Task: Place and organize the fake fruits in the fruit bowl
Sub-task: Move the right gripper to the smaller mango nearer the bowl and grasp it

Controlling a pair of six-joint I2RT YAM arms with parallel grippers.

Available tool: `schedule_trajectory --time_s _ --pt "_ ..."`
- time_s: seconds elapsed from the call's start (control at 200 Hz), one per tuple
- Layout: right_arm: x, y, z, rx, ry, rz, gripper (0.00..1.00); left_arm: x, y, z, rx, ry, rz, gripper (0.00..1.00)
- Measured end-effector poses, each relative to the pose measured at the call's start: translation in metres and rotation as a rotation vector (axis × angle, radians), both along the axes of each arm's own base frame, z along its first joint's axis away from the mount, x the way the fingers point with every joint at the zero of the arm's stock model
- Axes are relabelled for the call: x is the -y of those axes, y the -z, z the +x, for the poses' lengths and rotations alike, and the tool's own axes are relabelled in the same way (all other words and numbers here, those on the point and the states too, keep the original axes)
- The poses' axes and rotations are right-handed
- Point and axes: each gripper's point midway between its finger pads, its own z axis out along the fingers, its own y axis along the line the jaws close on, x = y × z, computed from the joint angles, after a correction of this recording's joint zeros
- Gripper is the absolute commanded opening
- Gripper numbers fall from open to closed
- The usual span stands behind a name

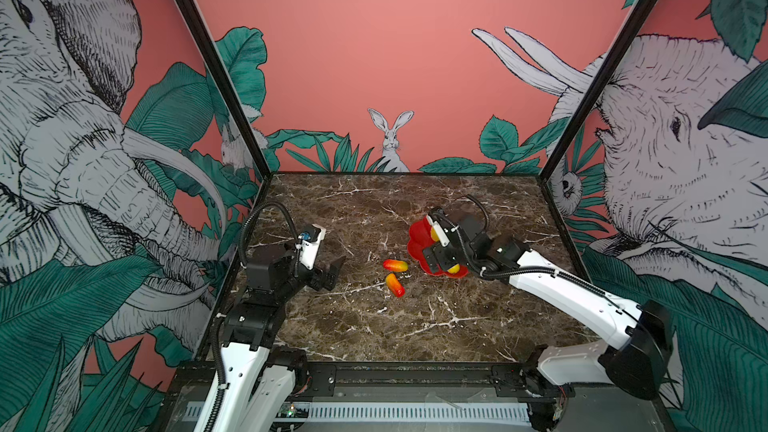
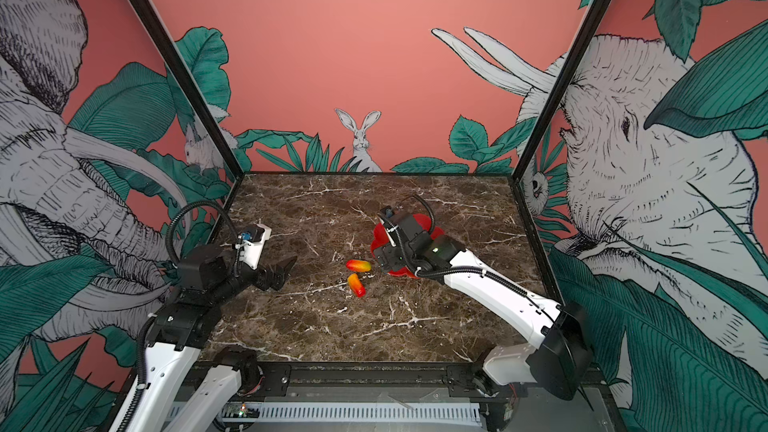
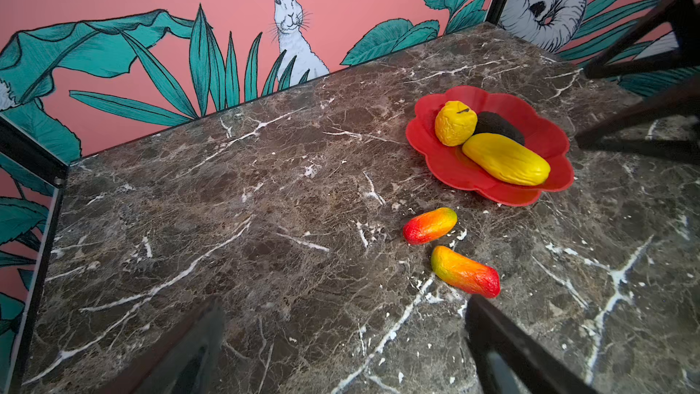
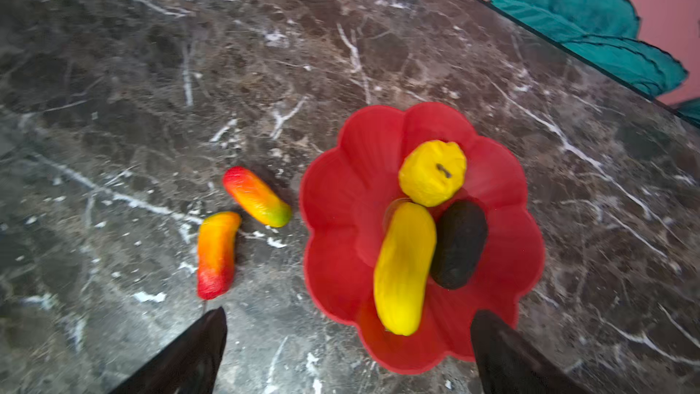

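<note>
Three of the five fake fruits already lie in the fruit bowl (image 4: 333, 191): the stubby lumpy yellow one (image 4: 432, 172), the black-brown oval (image 4: 459, 244) and the long yellow one (image 4: 404, 267), which touches both of its neighbours and points toward the rim. You have two left to move. Both red-orange-yellow pieces sit on the marble table (image 3: 227, 221), just beside the bowl on its left in both top views: the farther one (image 3: 430, 225) lies near the rim, and the nearer one (image 3: 465, 271) lies just beside it, apart from the bowl.

Your right gripper (image 4: 348, 350) hangs over the bowl's near edge with its fingers spread wide and nothing between them, so the long yellow fruit looks freshly let go. Your left gripper (image 1: 330, 274) waits well to the left of the fruits; its fingers appear parted and empty, though only the tips show in its wrist view, so take that with some caution.

The bowl's red centre is partly hidden under the fruit. There is bare red dish on the side facing the two stragglers, which seems room enough for both.
</note>
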Motion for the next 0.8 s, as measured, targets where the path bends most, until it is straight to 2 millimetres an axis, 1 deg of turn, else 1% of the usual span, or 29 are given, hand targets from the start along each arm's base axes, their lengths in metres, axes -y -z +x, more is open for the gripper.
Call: schedule_trajectory --time_s 0.095,0.15,0.245,0.335,0.435,0.51,0.685,0.8 --pt "-0.028 0.011 -0.015 -0.028 -0.077 -0.02 1.0 0.0 0.0 0.0 -0.001 0.0 0.0 1.0" --pt "-0.044 0.023 -0.022 -0.05 -0.116 -0.044 0.99 0.0 0.0 0.0 -0.001 0.0 0.0 1.0" --pt "-0.067 0.052 -0.032 -0.1 -0.168 -0.099 0.99 0.0 0.0 0.0 -0.001 0.0 0.0 1.0" --pt "-0.082 0.082 -0.038 -0.144 -0.194 -0.146 0.97 0.0 0.0 0.0 -0.001 0.0 0.0 1.0" --pt "-0.091 0.112 -0.043 -0.192 -0.206 -0.178 0.93 0.0 0.0 0.0 -0.001 0.0 0.0 1.0" --pt "-0.096 0.126 -0.043 -0.218 -0.201 -0.179 0.89 0.0 0.0 0.0 -0.001 0.0 0.0 1.0" --pt "-0.107 0.14 -0.042 -0.243 -0.192 -0.149 0.77 0.0 0.0 0.0 -0.001 0.0 0.0 1.0" --pt "-0.11 0.15 -0.042 -0.259 -0.183 -0.146 0.64 0.0 0.0 0.0 -0.001 0.0 0.0 1.0"
